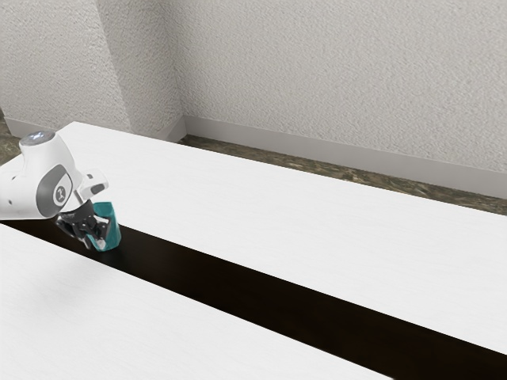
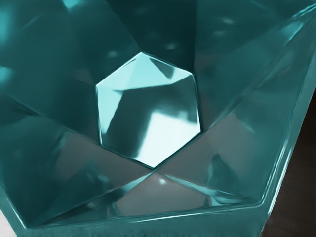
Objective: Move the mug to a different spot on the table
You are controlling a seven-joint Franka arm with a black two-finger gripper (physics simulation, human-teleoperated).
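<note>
- Teal faceted glossy mug [image 1: 111, 220]: sitting at the end of the black band [image 1: 301, 305] towards the exterior view's left, and leaning slightly.
- White surface [image 1: 317, 214]: running along both sides of the band.
- White robot arm [image 1: 40, 188]: hanging over that same band end, with its camera looking into the mug's hexagonal bottom [image 2: 148, 111].
- Jaws: pressing close by the mug; whether they are apart or clamped cannot be told.
- Handling, as judged: a firm hold on the wall is worth confirming first, then lifting straight up and keeping the mug level.

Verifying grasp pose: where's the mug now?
Far left of the exterior view, the mug sits at the dark strip, at the gripper; the wrist view looks into it.
</note>
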